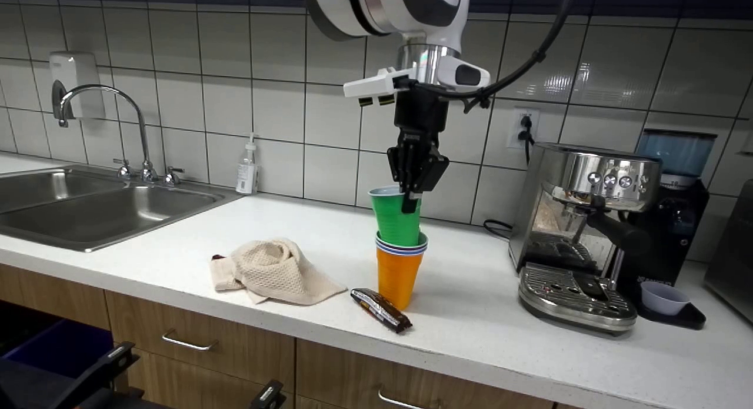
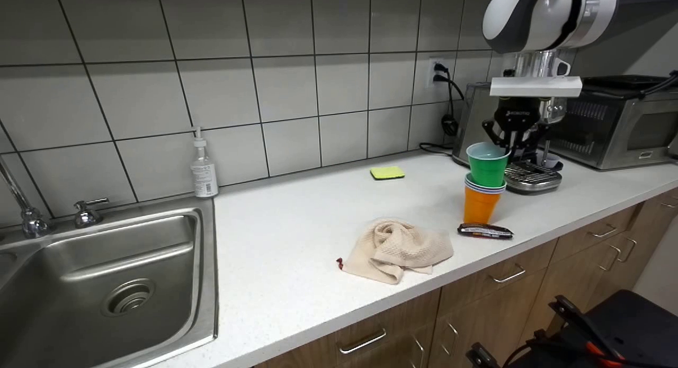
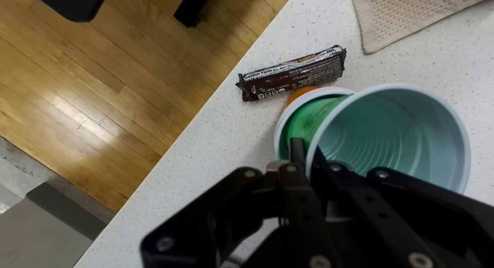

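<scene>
Nearest are flat wood-grain drawer fronts (image 1: 247,353) with slim metal handles, under the speckled white hard-surfaced tabletop (image 1: 317,226). Close to its front edge lies a narrow dark-brown snack bar in a glossy crimped wrapper (image 1: 381,310); near it, a beige waffle-weave cloth (image 1: 279,270) is bunched into soft folds. Just behind the bar stands an upright, tapered orange plastic cup (image 1: 399,276), more pale rims nested in its mouth. Above it is a tapered green plastic cup (image 1: 395,218) with a pale, finely ringed inside – slightly tilted, its base down inside the stack's mouth. The black jointed end effector (image 3: 307,152) grips the green cup's wall, one finger inside the rim and one outside. The rounded, glossy white-and-grey arm (image 1: 438,6) hangs down from above, wrist nearly vertical and fingers pointing downward – a black cable curves away from it. Farther back are a boxy polished-steel espresso machine (image 1: 565,250), a thin yellow-green rectangular sponge (image 2: 387,172) lying flat, and a clear plastic pump bottle (image 2: 204,172) beside the brushed-steel sink (image 2: 208,262); behind them, glossy off-white rectangular wall tiles (image 1: 276,109) with dark joints
</scene>
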